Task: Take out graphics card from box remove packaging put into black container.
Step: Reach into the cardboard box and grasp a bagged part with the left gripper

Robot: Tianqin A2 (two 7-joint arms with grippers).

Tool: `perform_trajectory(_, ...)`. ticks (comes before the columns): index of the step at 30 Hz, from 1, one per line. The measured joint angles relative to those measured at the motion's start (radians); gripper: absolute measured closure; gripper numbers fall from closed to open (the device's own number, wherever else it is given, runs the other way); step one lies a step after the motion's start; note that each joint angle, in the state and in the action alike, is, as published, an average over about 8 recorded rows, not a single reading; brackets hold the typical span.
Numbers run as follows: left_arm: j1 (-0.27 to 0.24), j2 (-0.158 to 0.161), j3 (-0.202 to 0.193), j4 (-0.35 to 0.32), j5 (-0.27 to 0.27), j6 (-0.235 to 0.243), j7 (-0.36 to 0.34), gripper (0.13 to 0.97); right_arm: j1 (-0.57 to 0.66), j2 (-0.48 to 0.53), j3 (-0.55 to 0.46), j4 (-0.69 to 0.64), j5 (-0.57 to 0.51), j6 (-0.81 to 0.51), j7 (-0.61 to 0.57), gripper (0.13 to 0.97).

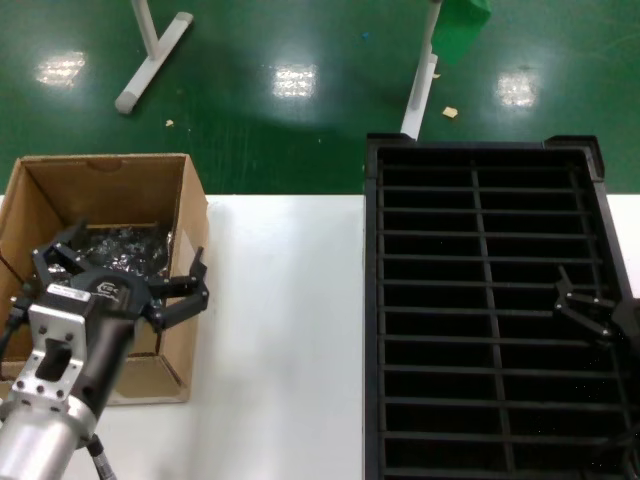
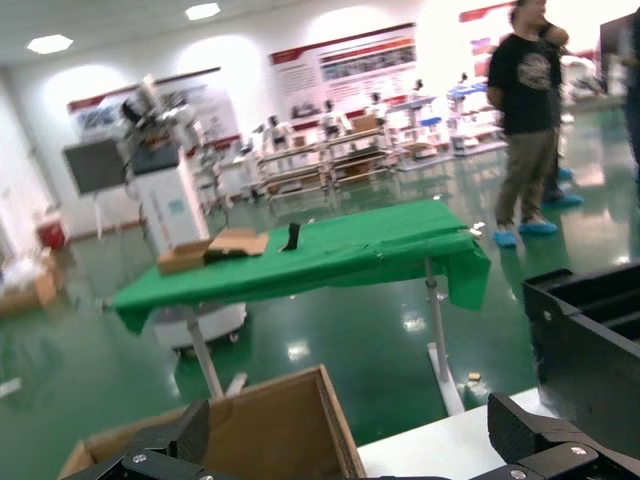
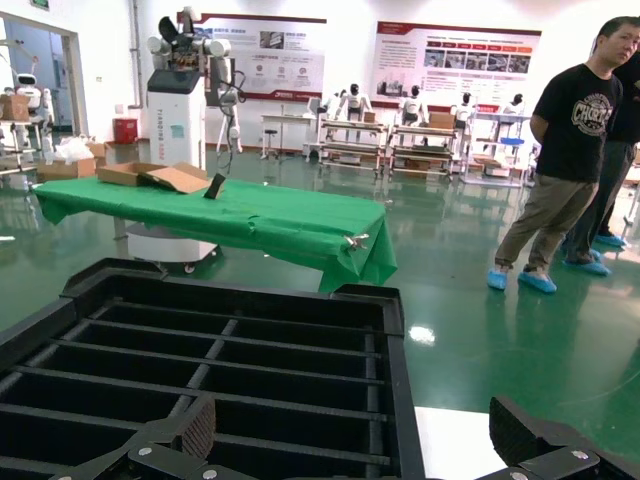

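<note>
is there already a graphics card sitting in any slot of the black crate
No, in the head view every slot of the black container shows only bare dark ribs, and the shiny bagged packaging lies inside the box.

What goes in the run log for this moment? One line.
left end effector: open above box | packaging: inside | right end effector: open over black container

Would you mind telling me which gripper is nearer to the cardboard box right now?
Left. The left gripper hangs open over the box, above the bagged graphics card inside. The right gripper is far across the table, over the black container.
</note>
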Motion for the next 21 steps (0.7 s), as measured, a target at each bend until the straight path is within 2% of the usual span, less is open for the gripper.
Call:
perform_trajectory(3, 0.024, -0.054, 0.016, -0.052, -0.014, -0.026, 0.042, 0.132, 0.000, 0.000, 0.000, 0.000, 0.000, 0.000, 0.000, 0.129)
perform_trajectory(7, 0.051, -0.127, 0.009, -0.101, -0.012, -0.036, 0.085, 0.132, 0.000, 0.000, 0.000, 0.000, 0.000, 0.000, 0.000, 0.129)
perform_trajectory(10, 0.060, -0.184, -0.007, -0.113, -0.005, -0.032, 0.109, 0.132, 0.000, 0.000, 0.000, 0.000, 0.000, 0.000, 0.000, 0.129)
perform_trajectory(13, 0.054, -0.226, -0.033, -0.096, 0.014, -0.014, 0.124, 0.132, 0.000, 0.000, 0.000, 0.000, 0.000, 0.000, 0.000, 0.129)
perform_trajectory(16, 0.030, -0.244, -0.067, -0.049, 0.049, 0.026, 0.135, 0.132, 0.000, 0.000, 0.000, 0.000, 0.000, 0.000, 0.000, 0.129)
perform_trajectory(21, -0.039, -0.226, -0.127, 0.072, 0.116, 0.149, 0.188, 0.132, 0.000, 0.000, 0.000, 0.000, 0.000, 0.000, 0.000, 0.129)
